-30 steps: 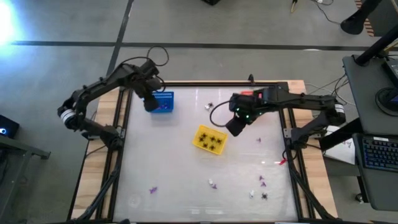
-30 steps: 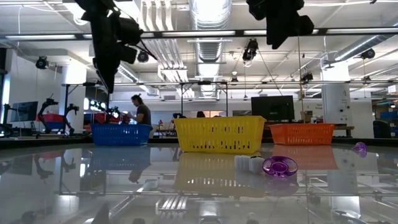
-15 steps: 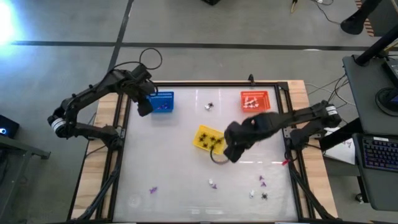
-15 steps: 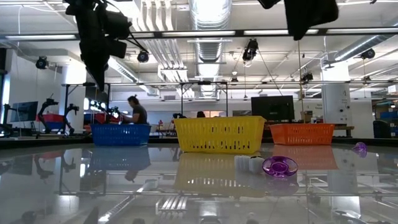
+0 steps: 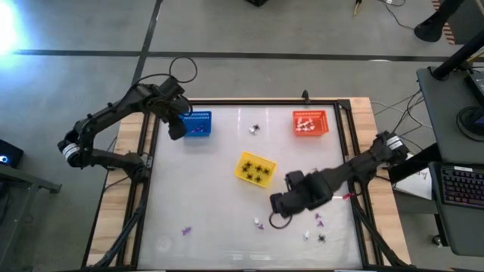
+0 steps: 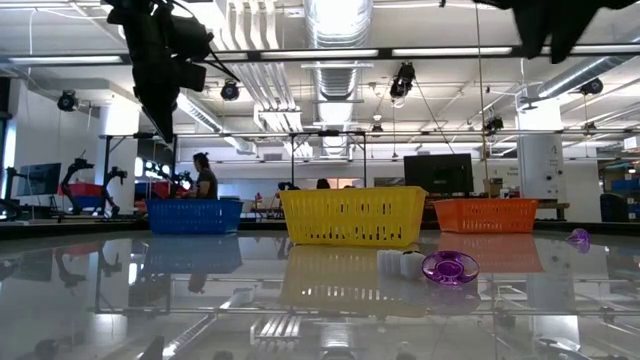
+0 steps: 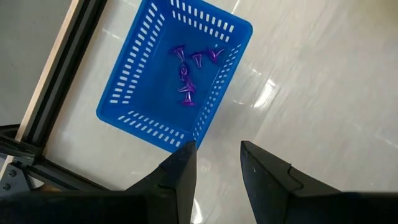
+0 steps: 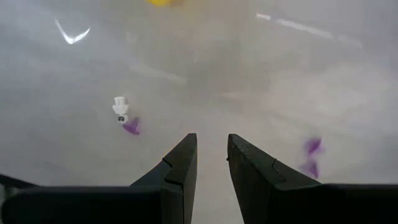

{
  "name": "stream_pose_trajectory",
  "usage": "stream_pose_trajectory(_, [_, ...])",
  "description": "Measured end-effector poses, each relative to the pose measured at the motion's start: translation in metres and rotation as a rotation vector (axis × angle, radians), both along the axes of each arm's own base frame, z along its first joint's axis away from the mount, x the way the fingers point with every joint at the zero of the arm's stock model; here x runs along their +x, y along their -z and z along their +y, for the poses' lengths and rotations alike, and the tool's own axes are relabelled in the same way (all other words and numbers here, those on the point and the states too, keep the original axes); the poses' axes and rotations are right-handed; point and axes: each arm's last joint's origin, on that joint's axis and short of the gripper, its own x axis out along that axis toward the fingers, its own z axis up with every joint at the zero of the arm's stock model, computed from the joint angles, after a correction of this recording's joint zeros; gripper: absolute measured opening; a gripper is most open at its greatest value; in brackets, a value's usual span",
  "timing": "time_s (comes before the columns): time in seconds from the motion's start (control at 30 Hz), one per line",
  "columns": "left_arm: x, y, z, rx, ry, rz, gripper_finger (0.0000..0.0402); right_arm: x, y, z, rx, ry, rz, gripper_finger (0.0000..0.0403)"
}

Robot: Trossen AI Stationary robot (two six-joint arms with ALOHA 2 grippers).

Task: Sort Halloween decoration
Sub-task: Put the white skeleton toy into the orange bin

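Note:
The Halloween decoration lies partly sorted. Purple pieces (image 7: pixel 185 74) sit in the blue basket (image 5: pixel 198 125), black spiders in the yellow basket (image 5: pixel 255 169), white pieces in the orange basket (image 5: pixel 311 123). Loose pieces rest on the table: a white one (image 8: pixel 119 107) beside a purple one (image 8: pixel 131 127), and two more purple ones (image 8: pixel 311 155). My left gripper (image 7: pixel 217 152) hangs open above the table, just off the blue basket's left near corner. My right gripper (image 8: pixel 211 149) hovers open over the near middle of the table, above the loose pieces, with nothing between its fingers.
More loose pieces lie near the table's front edge: a purple one (image 5: pixel 186 230) at the left, and a white one (image 5: pixel 307 235) and a black spider (image 5: pixel 322 239) at the right. A small black and white pair (image 5: pixel 255 129) sits at the far middle. A black frame (image 5: pixel 352 181) rims the table.
My right gripper has swept from between the yellow and orange baskets toward the table's near edge, sinking a little and rolling about its own axis, its gap unchanged. My left gripper has drawn slightly toward the left edge, off the blue basket.

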Motion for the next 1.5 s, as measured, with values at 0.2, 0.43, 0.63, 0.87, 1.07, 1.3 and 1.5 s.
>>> stream_pose_trajectory(0.2, [0.001, 0.000, 0.001, 0.012, 0.000, -0.012, 0.0107, -0.010, 0.009, 0.029, 0.025, 0.133, 0.034, 0.0082])
stream_pose_trajectory(0.43, [0.001, 0.000, 0.001, 0.012, 0.001, -0.012, 0.0107, -0.022, 0.020, 0.058, 0.044, 0.278, 0.074, 0.0082])
stream_pose_trajectory(0.63, [0.001, 0.000, 0.001, 0.012, 0.001, -0.012, 0.0107, -0.020, 0.043, 0.072, 0.116, 0.290, 0.251, 0.0082])
stream_pose_trajectory(0.87, [0.001, 0.000, 0.001, 0.012, 0.001, -0.011, 0.0107, -0.014, 0.064, 0.093, 0.137, 0.290, 0.241, 0.0082])
stream_pose_trajectory(1.07, [0.001, 0.000, 0.001, 0.011, 0.001, -0.010, 0.0107, -0.013, 0.078, 0.103, 0.139, 0.280, 0.260, 0.0082])
stream_pose_trajectory(1.3, [0.001, 0.000, 0.001, 0.011, 0.001, -0.009, 0.0107, -0.013, 0.077, 0.102, 0.137, 0.240, 0.259, 0.0082])
stream_pose_trajectory(1.5, [0.001, 0.000, 0.001, 0.009, 0.001, -0.008, 0.0107, -0.014, 0.082, 0.102, 0.111, 0.266, 0.287, 0.0083])
